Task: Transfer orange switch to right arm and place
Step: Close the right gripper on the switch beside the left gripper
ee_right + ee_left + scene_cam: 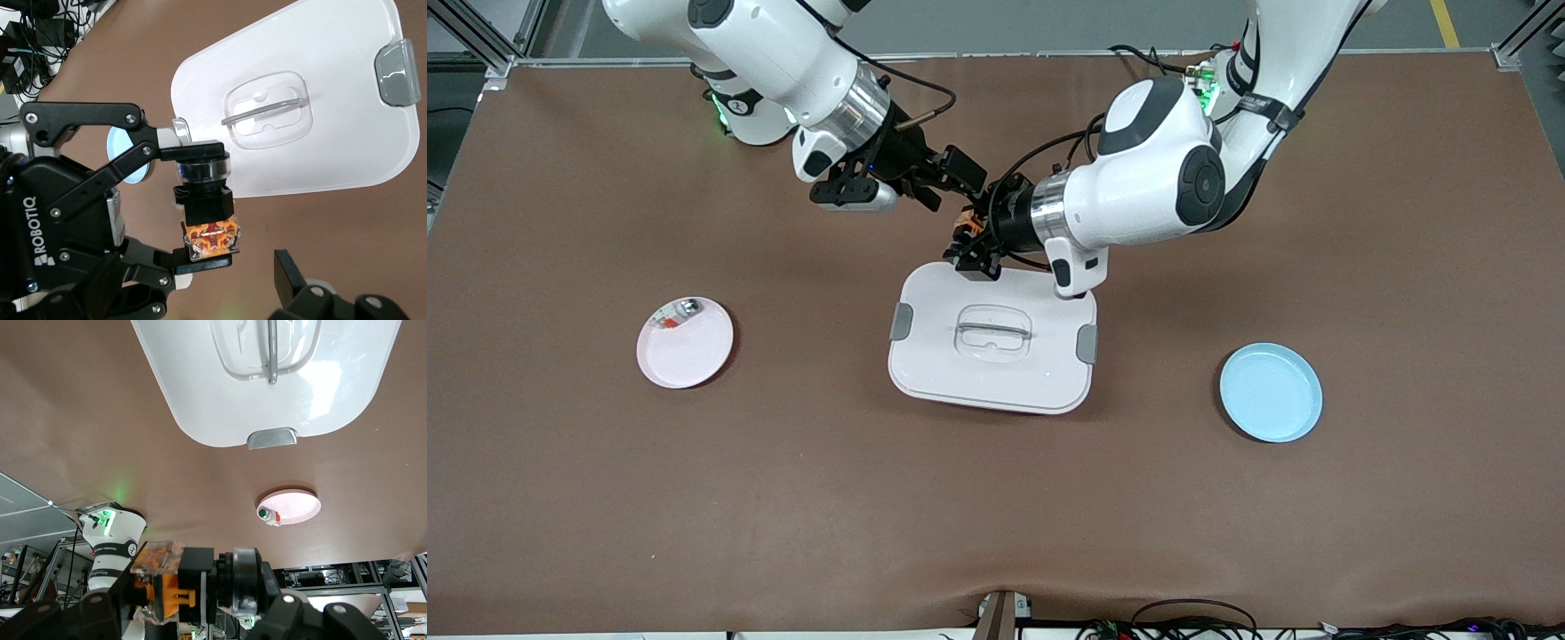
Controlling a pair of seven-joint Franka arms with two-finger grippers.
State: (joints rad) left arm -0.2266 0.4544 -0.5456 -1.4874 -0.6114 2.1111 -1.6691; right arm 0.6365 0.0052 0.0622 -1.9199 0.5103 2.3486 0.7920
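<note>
The orange switch [970, 226] is a black stubby part with an orange end. My left gripper [973, 245] is shut on it end to end and holds it in the air over the robot-side edge of the white container. It shows up close in the left wrist view [175, 587], held in the left gripper [193, 597]. In the right wrist view the switch [207, 213] sits between the left gripper's fingers [200, 261]. My right gripper [950, 181] is open right beside the switch, and one of its fingers [288, 275] stands apart from it.
A white lidded container [1049, 373] lies mid-table under both grippers. A pink plate [685, 356] with a pale silver part [683, 310] lies toward the right arm's end. An empty blue plate [1272, 393] lies toward the left arm's end.
</note>
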